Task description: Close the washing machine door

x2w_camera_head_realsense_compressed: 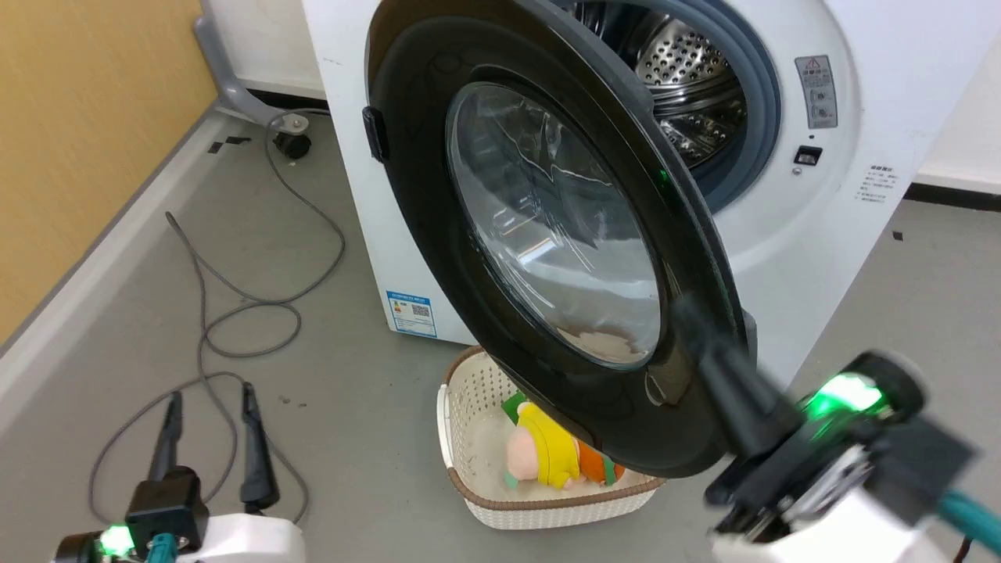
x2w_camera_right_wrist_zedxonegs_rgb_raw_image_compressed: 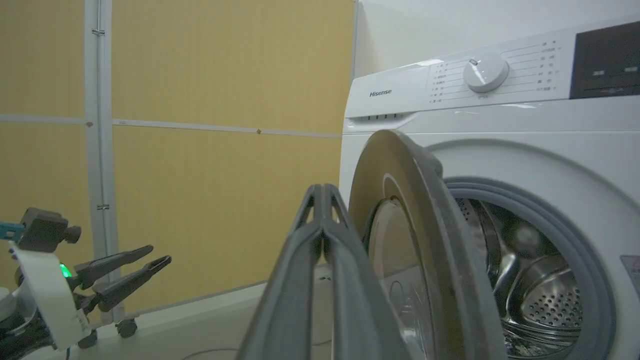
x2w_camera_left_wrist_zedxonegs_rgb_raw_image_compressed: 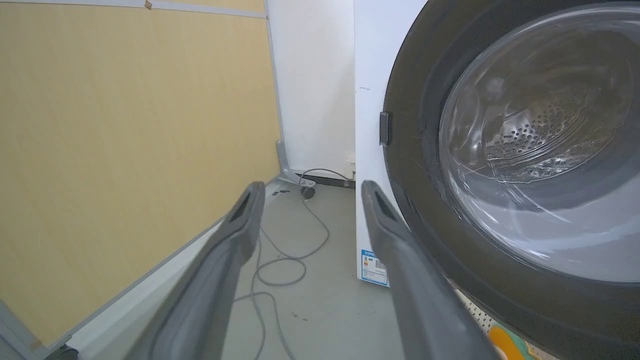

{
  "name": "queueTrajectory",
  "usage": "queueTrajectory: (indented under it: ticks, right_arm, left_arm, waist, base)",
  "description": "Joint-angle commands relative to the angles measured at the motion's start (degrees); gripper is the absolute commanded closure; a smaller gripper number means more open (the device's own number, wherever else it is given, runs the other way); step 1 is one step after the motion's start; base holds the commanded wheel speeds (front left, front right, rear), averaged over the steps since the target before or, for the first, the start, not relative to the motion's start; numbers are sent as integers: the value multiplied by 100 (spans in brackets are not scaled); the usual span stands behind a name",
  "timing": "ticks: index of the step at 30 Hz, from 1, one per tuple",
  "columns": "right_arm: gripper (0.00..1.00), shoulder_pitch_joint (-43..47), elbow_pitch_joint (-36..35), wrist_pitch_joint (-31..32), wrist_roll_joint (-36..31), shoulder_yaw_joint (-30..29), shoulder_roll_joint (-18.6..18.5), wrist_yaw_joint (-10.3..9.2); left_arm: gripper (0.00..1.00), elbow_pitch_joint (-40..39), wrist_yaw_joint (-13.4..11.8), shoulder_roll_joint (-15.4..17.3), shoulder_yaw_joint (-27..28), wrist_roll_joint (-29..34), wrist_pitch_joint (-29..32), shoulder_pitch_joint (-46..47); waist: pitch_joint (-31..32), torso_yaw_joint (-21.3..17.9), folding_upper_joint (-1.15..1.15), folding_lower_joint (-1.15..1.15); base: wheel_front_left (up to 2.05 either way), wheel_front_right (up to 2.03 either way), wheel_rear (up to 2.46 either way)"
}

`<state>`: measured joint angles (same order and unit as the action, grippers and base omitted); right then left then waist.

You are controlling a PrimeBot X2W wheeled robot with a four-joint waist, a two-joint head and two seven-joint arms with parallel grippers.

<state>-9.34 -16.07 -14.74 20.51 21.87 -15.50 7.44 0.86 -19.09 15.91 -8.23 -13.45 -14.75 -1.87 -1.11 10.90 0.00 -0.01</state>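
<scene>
You are facing the washing machine (x2w_camera_head_realsense_compressed: 790,258), a big white front-loader that is standing on the grey floor beside a yellow wall. In the right wrist view its top panel is showing the brand "Hisense" (x2w_camera_right_wrist_zedxonegs_rgb_raw_image_compressed: 381,93) in dark letters, left of a round silver dial (x2w_camera_right_wrist_zedxonegs_rgb_raw_image_compressed: 485,72) ringed with print too small to read. Right of the drum opening a grey warning sticker (x2w_camera_head_realsense_compressed: 817,91) is showing a triangle and icons, and the lines of small text (x2w_camera_head_realsense_compressed: 876,184) below it are staying illegible. Low on the front a blue label (x2w_camera_head_realsense_compressed: 411,313) is carrying a QR code.

The washing machine door (x2w_camera_head_realsense_compressed: 547,227) is hanging open, swung out from the side on your left, a glossy black disc with a bulging clear glass bowl reflecting the room. Behind it the steel drum and grey gasket are showing. Its lower edge is hanging over a cream perforated basket (x2w_camera_head_realsense_compressed: 469,407) that is holding a yellow plush toy (x2w_camera_head_realsense_compressed: 547,453).

Your right gripper (x2w_camera_right_wrist_zedxonegs_rgb_raw_image_compressed: 322,192) is sitting with its fingers pressed together on nothing, just beside the door's outer rim; contact is too blurred to tell. Your left gripper (x2w_camera_head_realsense_compressed: 211,395) is resting low, well apart from the door, fingers spread.
</scene>
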Motion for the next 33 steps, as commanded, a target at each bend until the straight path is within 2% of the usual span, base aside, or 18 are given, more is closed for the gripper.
queueTrajectory:
  ticks: [1, 6, 12, 23, 33]
  right_arm:
    - [100, 87, 203, -26, 50, 196, -182, 5]
    - [100, 169, 966, -26, -149, 596, -567, 5]
    - [100, 215, 1854, -26, -110, 543, -604, 5]
    - [100, -43, 2685, -26, -317, -344, -314, 5]
    - [100, -1152, 3507, -26, -651, -1329, -11, 5]
  left_arm:
    - [0, 16, 63, -65, 23, 58, -25, -57]
    - [0, 21, 265, -234, 23, 202, -25, -38]
    - [0, 57, 468, -434, 36, 355, -25, 39]
    - [0, 9, 714, -719, 127, 607, -25, 196]
    - [0, -124, 846, -945, 225, 774, -25, 515]
  waist:
    - [16, 10, 0, 1]
    - [10, -2, 0, 1]
    - [-64, -41, 0, 1]
    - [-318, -121, 0, 1]
    - [-943, -148, 0, 1]
  base:
    - [0, 0, 0]
    - [0, 0, 0]
    - [0, 0, 0]
    - [0, 0, 0]
    - [0, 0, 0]
